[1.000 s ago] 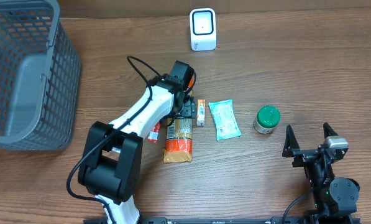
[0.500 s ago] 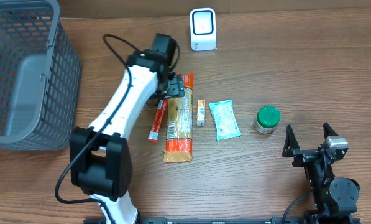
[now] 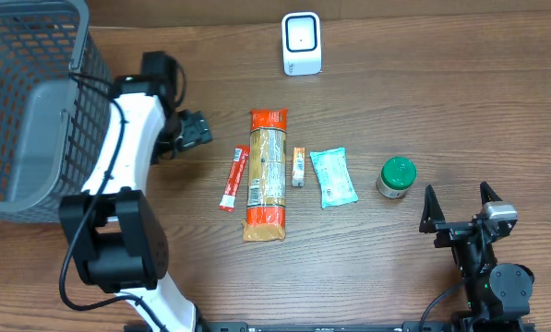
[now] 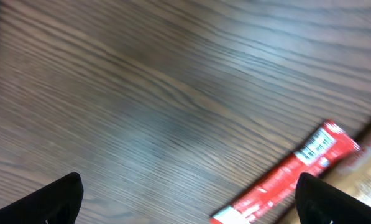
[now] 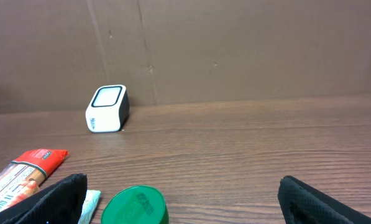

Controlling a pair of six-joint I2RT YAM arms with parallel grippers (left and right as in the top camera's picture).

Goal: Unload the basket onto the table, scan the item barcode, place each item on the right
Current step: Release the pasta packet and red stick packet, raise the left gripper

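Note:
A white barcode scanner (image 3: 301,43) stands at the back of the table, also in the right wrist view (image 5: 107,109). In a row mid-table lie a red stick packet (image 3: 233,178), a long orange-ended package (image 3: 267,173), a small orange packet (image 3: 298,167), a teal pouch (image 3: 333,177) and a green-lidded jar (image 3: 397,177). My left gripper (image 3: 199,129) hovers open left of the row, holding nothing. Its wrist view shows bare wood and the red stick packet (image 4: 297,171) by the right fingertip (image 4: 325,199). My right gripper (image 3: 460,210) rests open at the front right, to the right of the jar (image 5: 135,205).
A grey mesh basket (image 3: 35,111) fills the back left corner, close behind the left arm. A brown wall stands behind the scanner. Bare wood lies between the scanner and the row of items, and along the right side.
The left gripper opened wider, left the long package lying on the table and swung left toward the basket. The right arm has not moved.

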